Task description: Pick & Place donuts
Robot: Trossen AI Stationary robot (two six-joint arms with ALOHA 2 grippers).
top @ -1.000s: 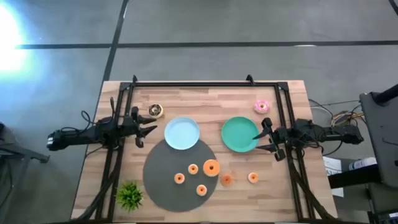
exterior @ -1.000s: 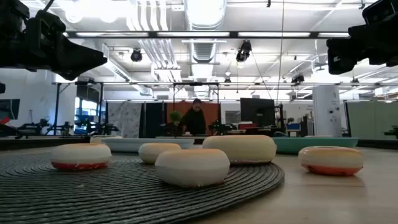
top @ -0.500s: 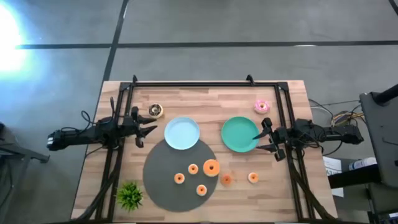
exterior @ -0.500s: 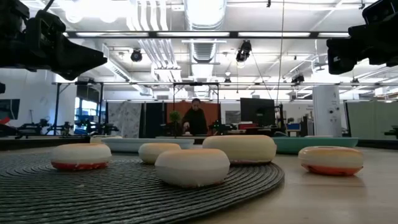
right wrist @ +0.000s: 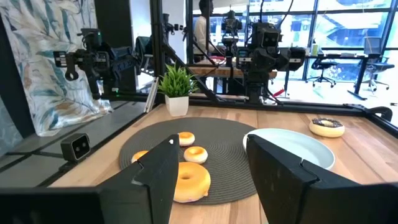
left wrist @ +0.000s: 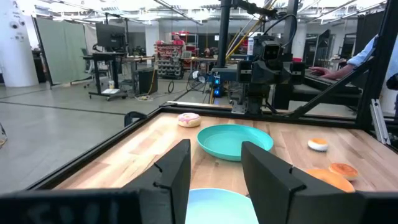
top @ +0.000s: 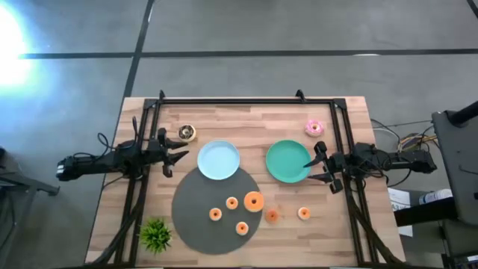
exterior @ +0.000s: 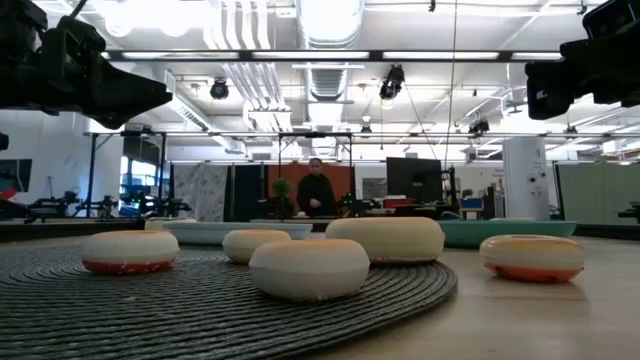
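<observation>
Several donuts lie on the table. A large orange one [top: 253,201] and three minis [top: 232,202] rest flat on the round grey mat [top: 202,217]. Two more minis [top: 272,215] [top: 304,214] lie on the wood to its right. A brown-iced donut [top: 187,133] sits far left and a pink-iced one [top: 314,128] far right. My left gripper [top: 179,158] hovers open at the left of the light blue plate [top: 219,160]. My right gripper [top: 312,170] hovers open at the right rim of the green plate [top: 288,161]. Nothing is between either pair of fingers [left wrist: 177,171] [right wrist: 158,174].
A small green plant [top: 155,235] stands at the near left corner. A black frame [top: 246,99] runs along the far edge and down both sides of the table. Bare wood shows between the two far donuts. A person [exterior: 317,192] stands in the room far behind the table.
</observation>
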